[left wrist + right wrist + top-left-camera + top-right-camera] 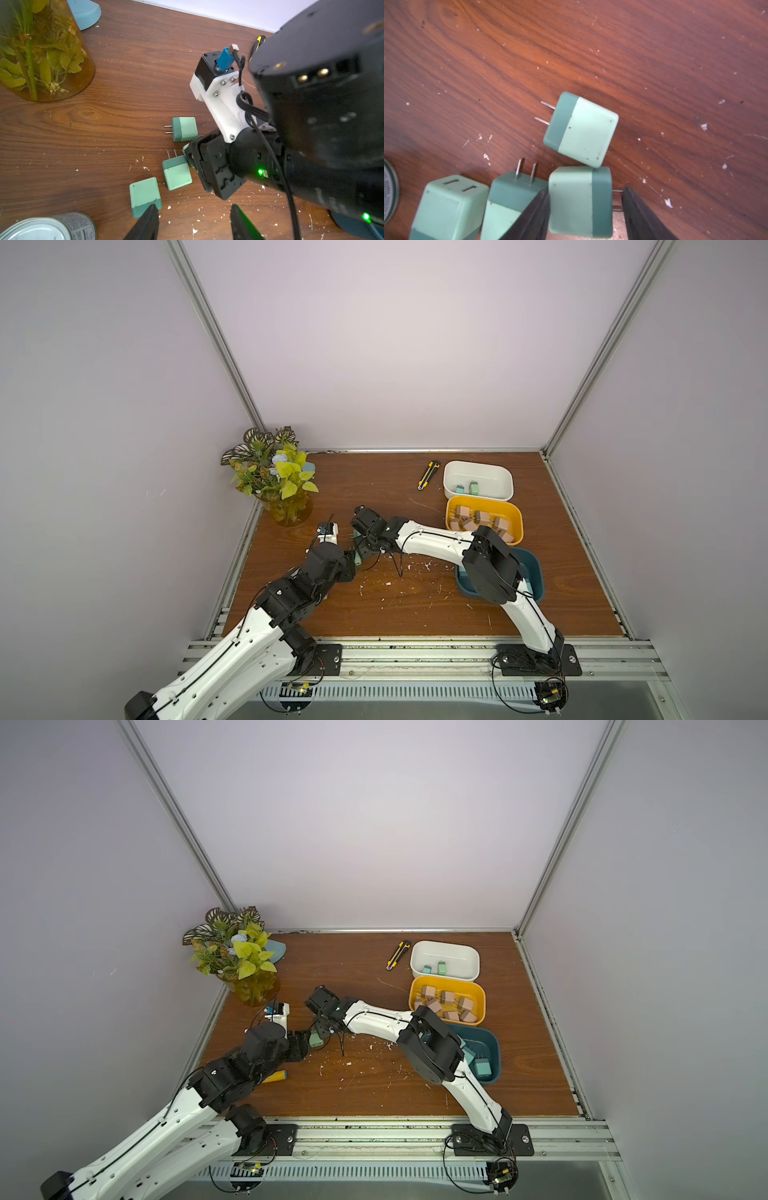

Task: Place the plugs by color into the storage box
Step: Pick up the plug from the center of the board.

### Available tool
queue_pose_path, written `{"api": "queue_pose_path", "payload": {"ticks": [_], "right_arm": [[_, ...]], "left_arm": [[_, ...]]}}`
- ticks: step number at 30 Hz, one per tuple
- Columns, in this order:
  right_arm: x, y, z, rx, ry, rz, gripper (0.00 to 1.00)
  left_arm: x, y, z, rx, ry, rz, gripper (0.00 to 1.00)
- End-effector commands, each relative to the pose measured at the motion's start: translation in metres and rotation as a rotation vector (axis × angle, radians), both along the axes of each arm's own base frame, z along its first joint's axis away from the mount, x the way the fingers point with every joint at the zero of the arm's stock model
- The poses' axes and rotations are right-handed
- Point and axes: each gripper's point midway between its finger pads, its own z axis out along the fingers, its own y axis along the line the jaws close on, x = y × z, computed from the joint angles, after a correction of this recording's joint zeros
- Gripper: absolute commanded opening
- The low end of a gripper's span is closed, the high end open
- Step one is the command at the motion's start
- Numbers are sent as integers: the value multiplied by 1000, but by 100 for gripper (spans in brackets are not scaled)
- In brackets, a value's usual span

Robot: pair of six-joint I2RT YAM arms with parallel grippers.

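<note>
Right end effector [585, 190] straddles one mint plug [579, 207], jaws apart, not yet clamped. Plug is likely light, rigid and slick: grip the flat sides, avoid the prongs [616, 199]. Left end effector [194, 205]: jaws spread, empty.

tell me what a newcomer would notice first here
The left gripper and right gripper meet left of centre over a cluster of mint green plugs, the right one's jaws either side of one. Along the right side stand a white bin, a yellow bin holding pink plugs and a teal bin. A leafy plant fills the far left corner.
</note>
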Motion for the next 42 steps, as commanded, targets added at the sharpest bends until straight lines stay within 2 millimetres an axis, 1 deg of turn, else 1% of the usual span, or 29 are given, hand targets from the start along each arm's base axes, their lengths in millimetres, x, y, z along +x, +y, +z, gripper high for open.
{"api": "queue_pose_path", "payload": {"ticks": [1, 4, 7, 12, 14, 17, 20, 23, 26, 31, 33, 37, 40, 42], "right_arm": [[-5, -6, 12, -11, -13, 2, 61], [-5, -10, 10, -13, -18, -3, 60], [-7, -9, 6, -13, -9, 12, 59], [-7, -8, 6, -17, -14, 16, 57], [-6, -8, 7, -16, -15, 16, 56], [-7, -9, 13, -11, -18, 14, 50], [-9, -9, 25, 12, -24, 15, 45], [-11, -9, 41, 52, -35, 17, 42], [-13, -11, 57, 84, -48, 17, 41], [-17, -22, 84, 123, -80, 16, 41], [-18, -27, 93, 136, -90, 13, 41], [-16, -42, 102, 142, -99, -9, 40], [-13, -58, 110, 150, -108, -37, 39], [-11, -71, 116, 167, -110, -55, 38]], "left_arm": [[1, 3, -3, 10, 2, 14, 57], [2, 3, -4, 10, 1, 13, 57], [2, 3, -3, 10, 0, 14, 57], [2, 3, -3, 7, -2, 16, 57], [2, 3, -4, 8, 0, 14, 57], [2, 3, -4, 7, 1, 12, 57], [2, 3, -3, 4, -2, 12, 57], [2, 3, -2, 4, -7, 17, 57], [2, 2, -2, -3, -13, 14, 56], [4, -1, 2, -24, -38, 4, 55], [5, -1, 3, -22, -42, 3, 55], [12, -5, 9, -2, -51, -5, 55], [18, -13, 16, -17, -68, -26, 55], [23, -23, 18, -34, -74, -56, 54]]}}
